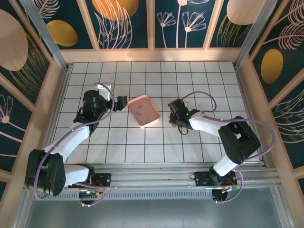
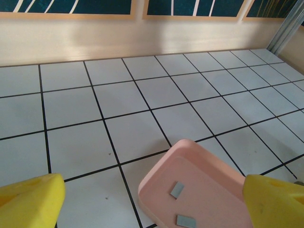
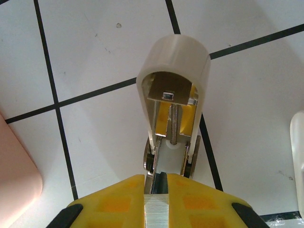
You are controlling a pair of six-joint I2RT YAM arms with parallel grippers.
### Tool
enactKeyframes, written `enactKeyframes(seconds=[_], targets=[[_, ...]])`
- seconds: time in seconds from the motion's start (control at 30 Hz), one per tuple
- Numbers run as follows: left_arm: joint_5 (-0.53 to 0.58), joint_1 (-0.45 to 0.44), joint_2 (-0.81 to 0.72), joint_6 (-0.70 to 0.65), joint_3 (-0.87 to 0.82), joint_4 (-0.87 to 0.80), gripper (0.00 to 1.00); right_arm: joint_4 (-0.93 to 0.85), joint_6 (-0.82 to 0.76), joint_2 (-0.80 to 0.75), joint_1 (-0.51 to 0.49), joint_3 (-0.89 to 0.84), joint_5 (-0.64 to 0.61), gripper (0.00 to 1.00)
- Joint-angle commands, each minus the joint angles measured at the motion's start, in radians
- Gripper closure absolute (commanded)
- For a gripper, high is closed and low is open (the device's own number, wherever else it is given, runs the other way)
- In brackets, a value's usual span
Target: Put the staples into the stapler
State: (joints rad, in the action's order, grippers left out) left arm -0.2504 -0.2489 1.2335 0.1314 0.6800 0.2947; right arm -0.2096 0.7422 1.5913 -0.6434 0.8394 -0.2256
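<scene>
A few small grey strips of staples (image 2: pixel 177 189) lie flat in the pink tray (image 2: pixel 223 166). My left gripper (image 2: pixel 152 209) is open, its yellow fingertips (image 2: pixel 28 199) spread wide beside the tray's far-left corner. From above, the left gripper (image 1: pixel 121 101) sits just left of the tray (image 1: pixel 151 114). My right gripper (image 3: pixel 156 190) is shut on a strip of staples at the stapler's open channel. The stapler's whitish top is swung up, showing the spring and channel inside. From above, the right gripper (image 1: pixel 177 115) is right of the tray.
The white tiled table (image 1: pixel 156 142) has wooden walls (image 2: pixel 142 35) at the back and sides. A whitish rounded object (image 3: pixel 298 152) shows at the right edge of the right wrist view. The pink tray's corner (image 3: pixel 12 180) is at its lower left.
</scene>
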Motion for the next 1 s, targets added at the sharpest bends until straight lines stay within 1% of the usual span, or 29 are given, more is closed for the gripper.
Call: enactKeyframes(seconds=[0.0,0.7,0.97], targets=[[-0.001,-0.003,0.004,-0.012,0.003,0.018,0.04,-0.046,0.015,0.004,-0.009,-0.003,-0.043,0.84],[-0.002,-0.003,0.006,-0.012,0.003,0.018,0.04,-0.053,0.028,0.004,-0.009,-0.007,-0.052,0.82],[0.000,-0.004,0.006,-0.012,0.003,0.018,0.04,-0.041,0.021,-0.001,-0.012,-0.005,-0.043,0.75]])
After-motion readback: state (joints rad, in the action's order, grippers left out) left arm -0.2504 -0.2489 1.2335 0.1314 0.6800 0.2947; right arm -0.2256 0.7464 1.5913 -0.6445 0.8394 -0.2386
